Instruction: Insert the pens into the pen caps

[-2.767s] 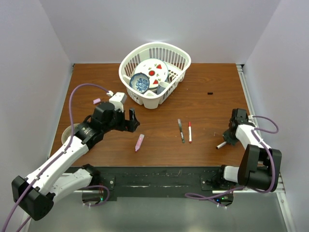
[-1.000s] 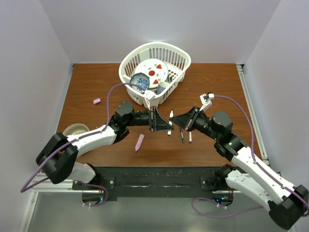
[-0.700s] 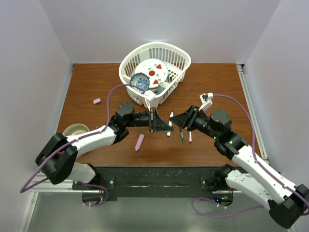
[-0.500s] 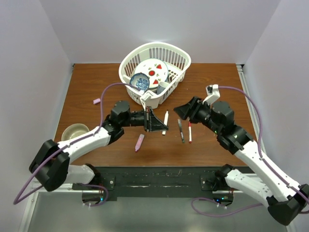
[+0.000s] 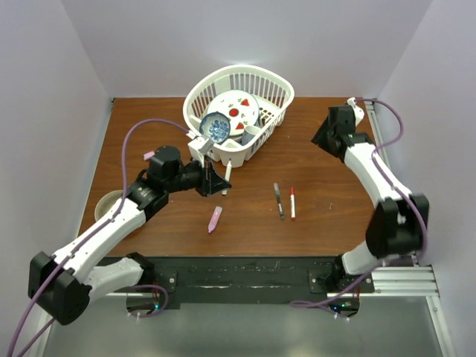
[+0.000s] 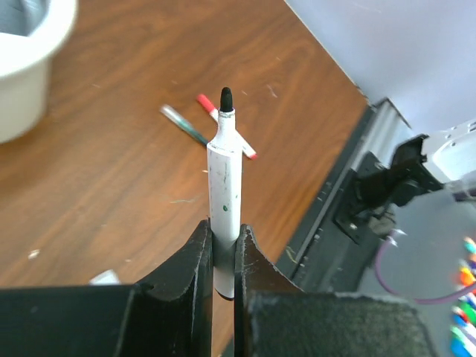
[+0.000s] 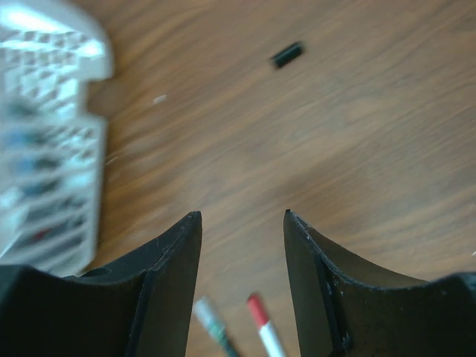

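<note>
My left gripper [image 5: 214, 181] [image 6: 224, 230] is shut on the lower barrel of a white pen [image 5: 225, 177] [image 6: 224, 175], whose uncapped black tip points away from the wrist. A dark grey pen [image 5: 278, 200] [image 6: 182, 123] and a white pen with a red end [image 5: 292, 202] [image 6: 227, 128] lie side by side mid-table. The pink marker [image 5: 215, 219] lies in front of my left gripper. My right gripper [image 5: 322, 138] [image 7: 242, 216] hangs open and empty at the back right. A black pen cap [image 7: 287, 54] lies on the wood ahead of it. A pale pink pen cap [image 5: 148, 155] rests at the left.
A white basket [image 5: 223, 152] [image 7: 44, 149] with plates stands at the back centre, close to my left gripper. A beige bowl [image 5: 110, 201] sits at the left edge under my left arm. A metal rail [image 5: 379, 141] runs along the table's right side.
The two grippers met at the white pen mid-table. My right gripper then opened and swung away to the back right, while my left arm drew back left, still holding the pen.
</note>
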Controlling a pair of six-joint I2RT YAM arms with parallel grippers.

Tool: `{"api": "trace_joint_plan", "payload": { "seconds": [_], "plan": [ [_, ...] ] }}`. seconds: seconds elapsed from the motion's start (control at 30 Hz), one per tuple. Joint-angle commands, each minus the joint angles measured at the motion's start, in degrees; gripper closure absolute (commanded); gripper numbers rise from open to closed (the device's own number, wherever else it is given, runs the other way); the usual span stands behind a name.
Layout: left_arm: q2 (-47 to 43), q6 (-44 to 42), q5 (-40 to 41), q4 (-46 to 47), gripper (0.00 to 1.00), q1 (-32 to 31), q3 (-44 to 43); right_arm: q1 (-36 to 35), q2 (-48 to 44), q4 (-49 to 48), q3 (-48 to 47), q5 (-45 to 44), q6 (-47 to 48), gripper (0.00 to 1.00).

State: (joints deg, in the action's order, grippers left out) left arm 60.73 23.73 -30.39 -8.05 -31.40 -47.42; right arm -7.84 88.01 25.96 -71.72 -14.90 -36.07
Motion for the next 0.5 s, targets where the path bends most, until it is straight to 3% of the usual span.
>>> {"api": "trace_joint_plan", "payload": {
  "seconds": [0.0,0.13,0.27,0.47],
  "plan": [
    [-5.3,-8.1,9.7,-6.8,1.00,0.1,-0.5,3.6,12.2,6.5,-11.7,-6.6,-2.7,0.50],
    [-6.6,-8.0,10.1,-6.5,1.00,0.1,0.1,6.1,25.8,16.4,-25.5,-7.9,-11.6,0.59],
    [-7.3,-8.1,11.1,-6.6,1.00,0.1,0.5,7.1,35.1,24.3,-39.8,-8.9,-15.3,0.59],
    [-6.9,-8.7,11.7,-7.2,1.00,0.2,0.0,7.6,40.9,27.2,-45.9,-8.7,-19.3,0.58]
  ]
}}
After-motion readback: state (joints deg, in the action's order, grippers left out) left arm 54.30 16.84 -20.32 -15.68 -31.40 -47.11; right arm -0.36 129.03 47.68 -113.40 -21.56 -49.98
